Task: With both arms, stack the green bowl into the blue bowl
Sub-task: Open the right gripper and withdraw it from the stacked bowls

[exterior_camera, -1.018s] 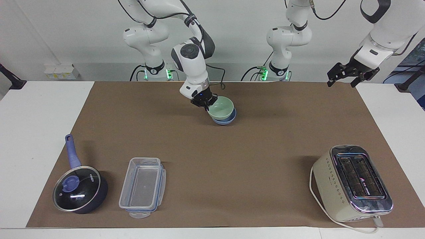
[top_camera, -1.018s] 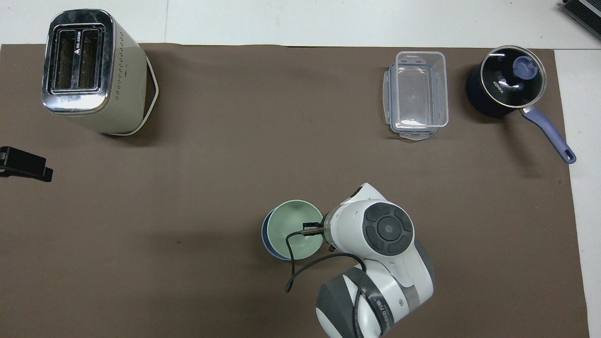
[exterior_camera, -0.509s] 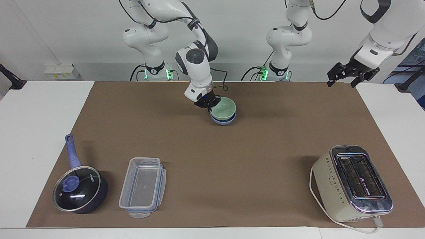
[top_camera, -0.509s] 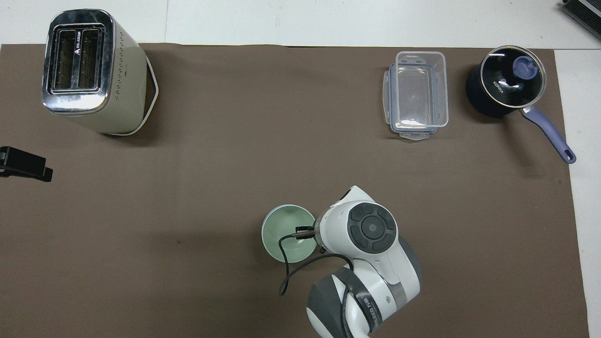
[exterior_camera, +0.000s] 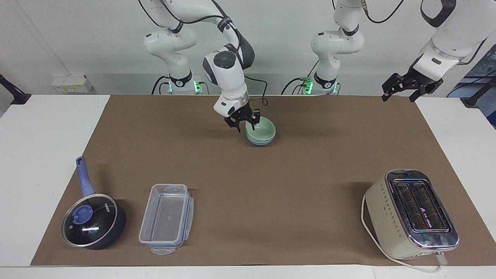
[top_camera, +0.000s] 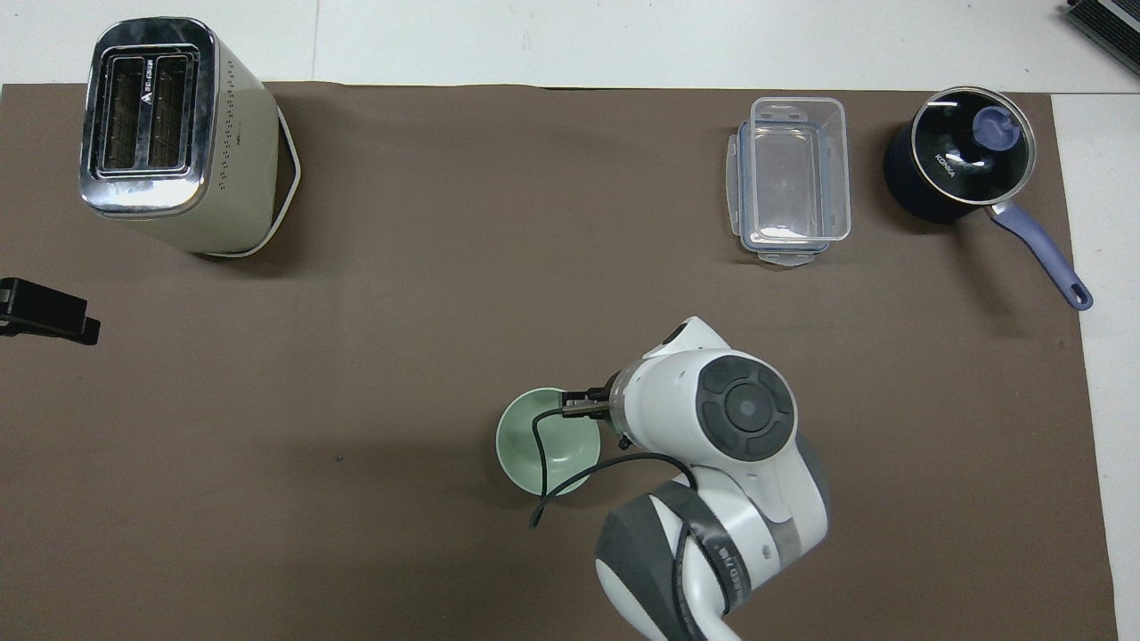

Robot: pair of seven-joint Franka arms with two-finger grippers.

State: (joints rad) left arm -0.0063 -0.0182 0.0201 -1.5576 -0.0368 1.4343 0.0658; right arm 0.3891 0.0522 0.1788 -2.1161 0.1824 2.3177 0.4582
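The green bowl [exterior_camera: 262, 130] sits nested in the blue bowl [exterior_camera: 260, 142], near the robots at mid table. Only the blue bowl's lower rim shows under it. In the overhead view the green bowl [top_camera: 544, 441] covers the blue bowl. My right gripper [exterior_camera: 244, 123] is open and empty, just above the green bowl's rim on the side toward the right arm's end of the table. My left gripper [exterior_camera: 399, 93] is open and empty, raised over the table's edge at the left arm's end, where it waits; it also shows in the overhead view [top_camera: 46, 310].
A cream toaster [exterior_camera: 410, 213] stands far from the robots at the left arm's end. A clear plastic container [exterior_camera: 166, 219] and a dark blue lidded saucepan [exterior_camera: 93, 221] stand far from the robots at the right arm's end. A brown mat [exterior_camera: 271, 186] covers the table.
My right gripper has opened, let go of the green bowl's rim and lifted a little. The green bowl has settled level into the blue bowl. The left arm has not moved.
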